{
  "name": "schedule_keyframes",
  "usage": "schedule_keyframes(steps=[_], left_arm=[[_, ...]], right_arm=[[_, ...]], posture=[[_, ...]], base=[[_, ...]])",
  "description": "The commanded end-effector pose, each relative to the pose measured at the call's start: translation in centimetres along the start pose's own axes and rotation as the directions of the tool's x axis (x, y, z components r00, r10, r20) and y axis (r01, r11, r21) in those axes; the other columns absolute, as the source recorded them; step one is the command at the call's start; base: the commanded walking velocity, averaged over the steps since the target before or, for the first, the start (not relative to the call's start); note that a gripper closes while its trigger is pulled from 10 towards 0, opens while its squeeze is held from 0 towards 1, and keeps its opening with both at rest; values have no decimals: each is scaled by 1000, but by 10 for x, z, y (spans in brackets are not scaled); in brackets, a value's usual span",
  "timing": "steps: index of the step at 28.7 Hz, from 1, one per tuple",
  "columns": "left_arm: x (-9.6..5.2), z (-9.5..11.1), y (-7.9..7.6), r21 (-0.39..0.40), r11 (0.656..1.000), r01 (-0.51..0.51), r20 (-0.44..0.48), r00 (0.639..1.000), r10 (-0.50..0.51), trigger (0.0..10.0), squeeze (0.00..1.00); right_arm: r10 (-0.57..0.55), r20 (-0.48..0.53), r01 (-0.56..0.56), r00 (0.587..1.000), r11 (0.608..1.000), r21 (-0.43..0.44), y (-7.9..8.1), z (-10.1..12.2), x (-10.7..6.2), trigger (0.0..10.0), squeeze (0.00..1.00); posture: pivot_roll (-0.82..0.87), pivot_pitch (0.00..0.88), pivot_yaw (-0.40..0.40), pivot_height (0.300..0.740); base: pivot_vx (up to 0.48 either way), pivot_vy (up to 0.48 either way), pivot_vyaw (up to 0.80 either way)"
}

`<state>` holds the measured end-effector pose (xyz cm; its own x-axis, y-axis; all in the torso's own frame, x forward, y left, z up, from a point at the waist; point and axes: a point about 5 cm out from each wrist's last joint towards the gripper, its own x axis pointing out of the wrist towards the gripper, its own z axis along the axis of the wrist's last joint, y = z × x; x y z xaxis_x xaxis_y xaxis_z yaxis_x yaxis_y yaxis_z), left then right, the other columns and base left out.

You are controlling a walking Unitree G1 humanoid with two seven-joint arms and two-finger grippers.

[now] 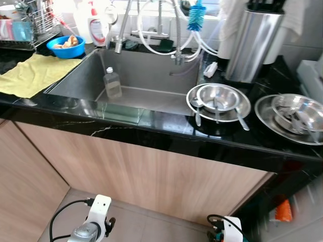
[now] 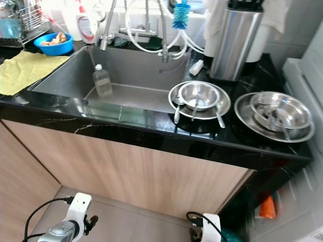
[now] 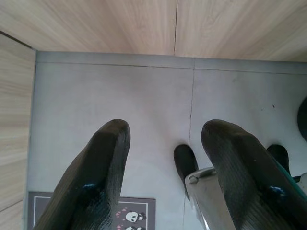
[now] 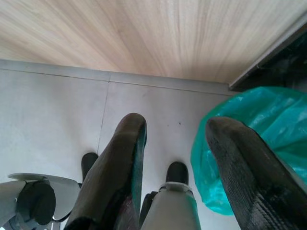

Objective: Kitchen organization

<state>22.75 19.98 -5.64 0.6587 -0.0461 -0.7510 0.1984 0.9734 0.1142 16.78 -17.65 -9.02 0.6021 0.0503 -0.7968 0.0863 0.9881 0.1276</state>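
Both arms hung low in front of the wooden cabinet. The left gripper (image 3: 163, 167) pointed down at the grey floor with its fingers apart and empty. The right gripper (image 4: 184, 167) also had its fingers apart, with a green plastic bag (image 4: 259, 143) just beside it. On the black counter (image 1: 151, 126), a steel bowl (image 1: 218, 97) with spoons sat on a plate right of the sink (image 1: 136, 75). A second bowl (image 1: 298, 111) stood further right. A bottle (image 1: 112, 82) stood inside the sink.
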Motion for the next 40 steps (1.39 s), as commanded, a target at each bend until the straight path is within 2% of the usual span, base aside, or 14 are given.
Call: schedule_keyframes(steps=[1, 10, 18, 24, 28, 35, 40], left_arm=[[-1, -3, 1, 4, 1000, -2, -5, 1000, 2, 10000, 0], [-1, -4, 2, -12, 1000, -5, -11, 1000, 5, 10000, 0], [-1, -4, 2, -10, 1000, -4, -9, 1000, 4, 10000, 0], [-1, -4, 1, -7, 1000, -3, -11, 1000, 3, 10000, 0], [-1, -4, 2, -7, 1000, -3, -12, 1000, 3, 10000, 0], [-1, -5, 2, -6, 1000, -5, -14, 1000, 5, 10000, 0], [-1, -4, 2, -3, 1000, -3, -10, 1000, 3, 10000, 0]], right_arm=[[-4, -13, 5, 1000, 1000, 8, -1, -5, -1, 10000, 0], [-6, -12, 6, 1000, 1000, 9, -1, -4, -1, 10000, 0], [-5, -19, 5, 1000, 1000, 9, -1, -4, -1, 10000, 0], [-10, -7, 10, 1000, 1000, 14, -2, -4, -1, 10000, 0], [-5, -8, 5, 1000, 1000, 19, -1, -4, -1, 10000, 0], [-6, -3, 6, 1000, 1000, 25, -1, -3, -1, 10000, 0], [-12, 5, 12, 1000, 1000, 27, -1, -3, -1, 10000, 0]], posture=[[41, 0, 4, 740], [43, 0, 4, 740], [44, 0, 3, 740], [46, 0, 3, 740], [47, 0, 3, 740], [48, 0, 3, 740], [48, 0, 3, 740]], base=[[0, 0, 0], [0, 55, 0], [0, 183, -655], [0, 81, 0], [0, 247, 0], [0, 356, -670], [0, 367, 0]])
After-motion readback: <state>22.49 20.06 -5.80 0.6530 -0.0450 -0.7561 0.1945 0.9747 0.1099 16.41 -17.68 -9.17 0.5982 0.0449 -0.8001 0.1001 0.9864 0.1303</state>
